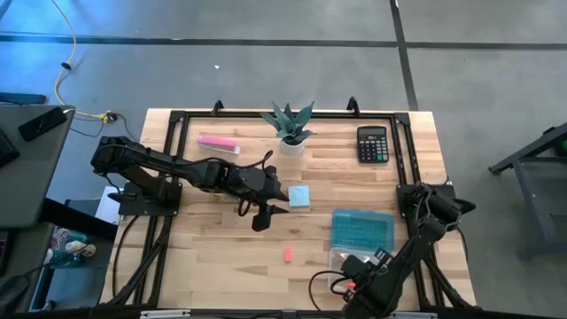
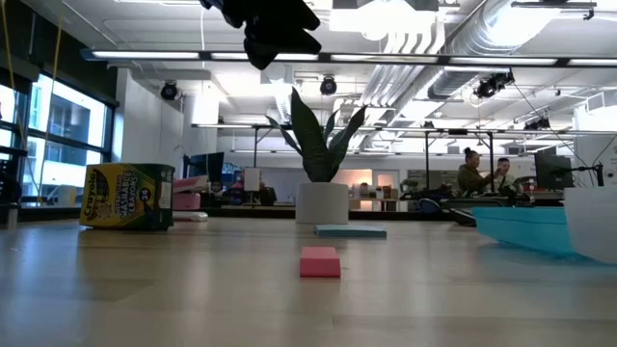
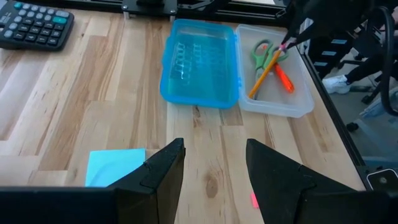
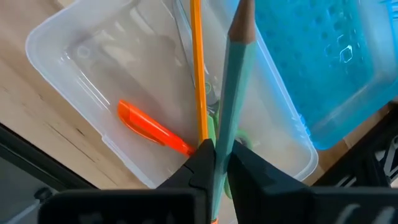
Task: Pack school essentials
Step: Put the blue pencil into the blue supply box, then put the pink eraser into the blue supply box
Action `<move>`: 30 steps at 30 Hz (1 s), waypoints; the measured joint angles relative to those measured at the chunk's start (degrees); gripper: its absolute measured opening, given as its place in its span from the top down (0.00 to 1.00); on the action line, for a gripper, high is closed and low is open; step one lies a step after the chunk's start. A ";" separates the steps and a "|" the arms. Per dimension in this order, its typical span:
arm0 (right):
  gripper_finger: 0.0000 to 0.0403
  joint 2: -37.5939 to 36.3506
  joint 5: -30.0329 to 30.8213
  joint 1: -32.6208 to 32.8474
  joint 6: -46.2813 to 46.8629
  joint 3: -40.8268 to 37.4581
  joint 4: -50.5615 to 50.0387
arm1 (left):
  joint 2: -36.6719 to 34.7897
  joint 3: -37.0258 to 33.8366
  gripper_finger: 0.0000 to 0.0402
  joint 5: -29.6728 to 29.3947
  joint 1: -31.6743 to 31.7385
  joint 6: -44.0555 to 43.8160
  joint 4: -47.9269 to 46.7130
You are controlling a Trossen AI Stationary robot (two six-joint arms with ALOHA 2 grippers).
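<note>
A clear plastic box (image 3: 273,93) stands near the table's near right, with its blue lid (image 3: 199,62) beside it. Inside lie green-handled scissors (image 3: 264,53), an orange-red pen (image 4: 152,130) and a thin orange pencil (image 4: 198,74). My right gripper (image 4: 216,158) hangs over the box, pointing down, shut on a teal-green pencil (image 4: 235,93). My left gripper (image 3: 214,162) stands open above the table's middle, touching nothing. The light blue notepad (image 1: 299,197) lies flat beside it. The tiny red piece (image 1: 288,255) lies nearer the near edge. My right gripper pinches the teal-green pencil's shaft (image 4: 225,138) between its two fingers, coming from above and pointing steeply down. The pencil sticks out from the fingers, and its wooden tip (image 4: 244,12) points out across the clear box. The tip does not touch the box floor.
At the far edge stand a potted plant (image 1: 291,124), a black calculator (image 1: 373,144) and a pink bar (image 1: 217,142). A yellow crayon box (image 2: 128,196) shows in the low view. A black frame borders the table. Bare wood lies between the notepad and the near edge.
</note>
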 joint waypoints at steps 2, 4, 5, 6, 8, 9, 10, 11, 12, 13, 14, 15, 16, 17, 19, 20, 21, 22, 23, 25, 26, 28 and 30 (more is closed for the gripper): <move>0.90 0.00 0.35 0.00 -0.02 0.00 -0.02 | 0.00 0.00 0.60 0.02 0.00 0.00 0.00; 0.86 0.00 0.87 0.05 -0.02 0.00 0.00 | 0.00 0.00 0.60 0.00 0.00 0.00 0.00; 0.84 0.00 0.95 0.05 -0.01 0.00 -0.02 | -0.01 0.00 0.60 0.00 0.00 0.00 0.00; 0.81 0.00 0.93 0.05 -0.02 0.00 -0.02 | 0.00 0.00 0.60 0.00 0.00 0.00 -0.01; 0.77 0.00 0.95 0.05 -0.02 0.00 -0.02 | -0.01 0.00 0.60 0.00 0.00 0.00 0.00; 0.75 0.00 0.95 0.05 -0.01 0.00 -0.02 | 0.00 0.00 0.60 0.00 0.00 0.00 -0.01; 0.74 0.00 0.95 0.03 -0.02 0.00 -0.02 | 0.00 0.00 0.60 0.00 0.00 0.00 -0.02; 0.72 0.00 0.95 0.03 -0.01 0.00 -0.02 | 0.00 0.00 0.60 0.00 0.00 0.00 -0.02; 0.70 0.00 0.95 0.03 0.00 0.00 -0.02 | 0.00 0.00 0.60 0.00 0.00 0.00 -0.02; 0.69 0.00 0.95 0.03 0.03 0.00 -0.02 | 0.00 0.00 0.60 0.00 0.00 0.00 -0.02; 0.68 0.00 0.95 0.03 0.07 0.00 -0.02 | 0.00 0.00 0.60 0.00 0.00 0.01 -0.02; 0.67 0.00 0.95 0.03 0.09 0.00 -0.02 | 0.00 0.00 0.60 0.00 0.00 0.03 -0.02; 0.67 -0.02 0.95 0.03 0.15 0.00 -0.02 | 0.00 0.00 0.60 0.00 0.04 0.08 -0.02; 0.66 -0.06 0.97 0.03 0.32 0.00 -0.02 | 0.00 0.00 0.60 0.00 0.13 0.16 -0.03; 0.66 -0.35 1.67 0.03 1.88 0.00 -0.02 | 0.00 0.00 0.60 0.00 0.31 0.15 -0.04; 0.66 -0.65 2.62 0.06 3.00 0.00 -0.02 | 0.00 0.00 0.60 0.00 0.46 0.13 -0.09; 0.66 -0.98 3.71 0.16 4.19 0.00 -0.03 | 0.00 0.00 0.60 0.00 0.53 0.11 -0.25; 0.66 -1.31 4.72 0.27 5.32 0.00 -0.04 | 0.00 0.00 0.60 0.00 0.65 0.13 -0.49; 0.66 -1.55 5.61 0.39 6.27 0.00 -0.04 | -0.03 0.00 0.60 0.00 0.85 0.06 -0.73; 0.66 -1.96 6.47 0.44 7.99 0.00 -0.02 | -0.70 0.00 0.60 -0.01 0.92 0.02 -2.20; 0.66 -2.19 6.97 0.44 8.81 0.00 0.00 | -0.94 0.02 0.60 -0.02 0.94 0.08 -2.39; 0.66 -2.78 8.15 0.44 10.35 0.00 0.11 | -1.18 0.06 0.60 -0.02 0.94 0.08 -3.30; 0.66 -3.35 10.31 0.44 12.11 0.00 0.39 | -2.03 -0.09 0.60 -0.02 0.92 0.08 -5.17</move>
